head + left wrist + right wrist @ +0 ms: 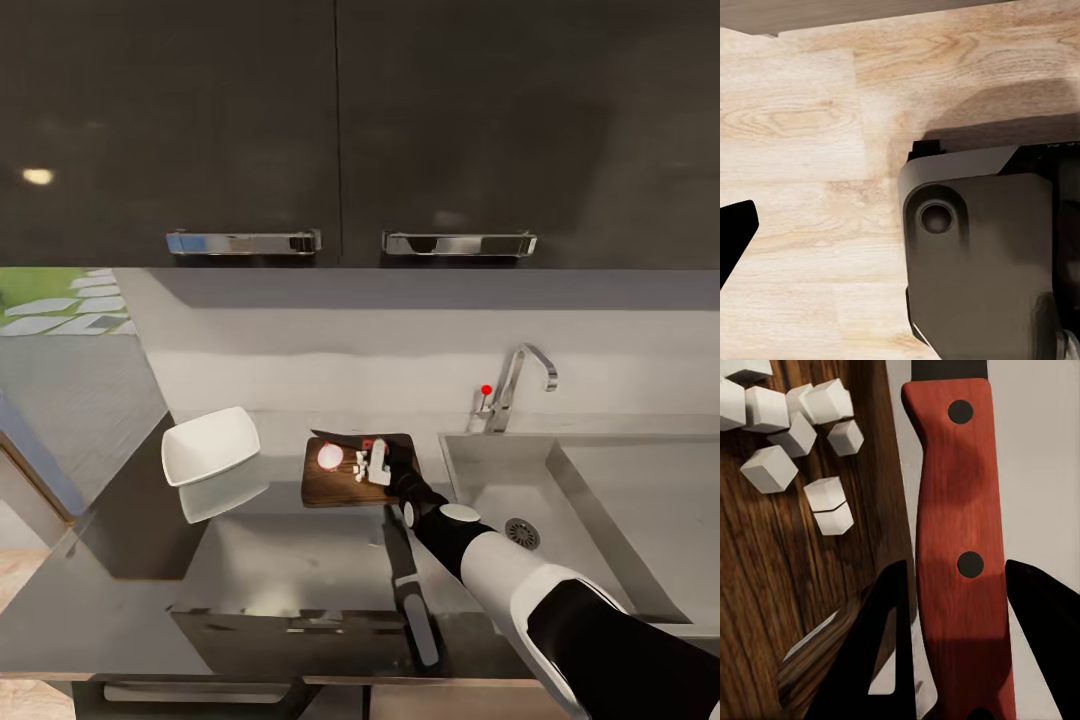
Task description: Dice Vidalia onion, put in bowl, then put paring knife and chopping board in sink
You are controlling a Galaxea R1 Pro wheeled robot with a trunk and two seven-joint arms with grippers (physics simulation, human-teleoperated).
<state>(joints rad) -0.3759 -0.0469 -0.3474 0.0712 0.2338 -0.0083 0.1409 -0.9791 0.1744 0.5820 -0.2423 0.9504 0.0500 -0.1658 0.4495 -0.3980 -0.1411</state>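
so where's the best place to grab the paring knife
By its red handle, between the two rivets. The handle is already held above the chopping board in the right gripper, one finger on each long side. The dark blade is best avoided.

Non-task stuff from my head cam: two dark glossy upper cabinet doors (340, 120) across the top, each with a chrome bar handle, left handle (243, 242) and right handle (459, 244) side by side near the lower edge. Pale backsplash wall (330, 360) below them. Far left, a window opening showing grass and stepping stones (62, 305). Left wrist cam: light wood plank floor (810, 135)
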